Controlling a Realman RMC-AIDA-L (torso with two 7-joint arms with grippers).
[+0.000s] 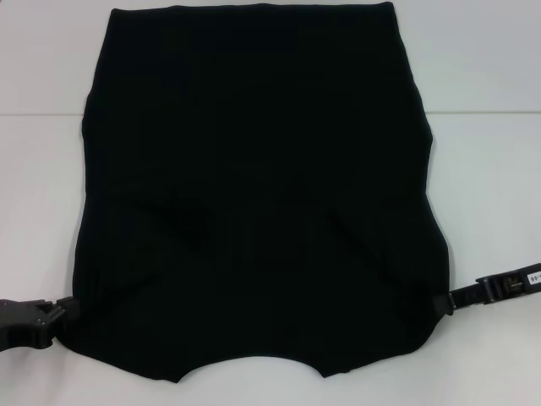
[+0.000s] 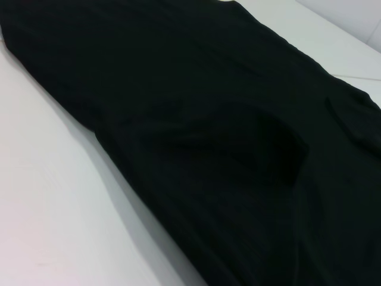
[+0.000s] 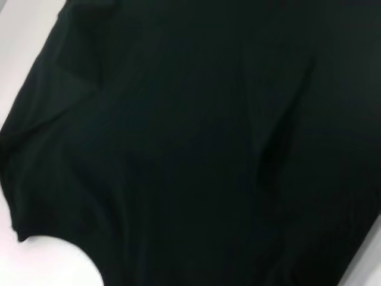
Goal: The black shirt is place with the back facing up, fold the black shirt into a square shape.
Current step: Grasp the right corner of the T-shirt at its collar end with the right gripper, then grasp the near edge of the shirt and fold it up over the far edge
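Black shirt [image 1: 254, 194] lies flat on white tabletop [image 1: 42, 186], sleeves apparently folded in. Left gripper [image 1: 59, 311] and right gripper [image 1: 443, 302] meet its near side edges; fingers' state unreadable. Likely step: lengthwise fold; next, carry near end toward far hem.

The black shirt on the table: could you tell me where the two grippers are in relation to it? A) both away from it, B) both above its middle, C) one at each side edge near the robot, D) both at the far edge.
C: in the head view the left gripper meets the black shirt at its near left edge and the right gripper at its near right edge.
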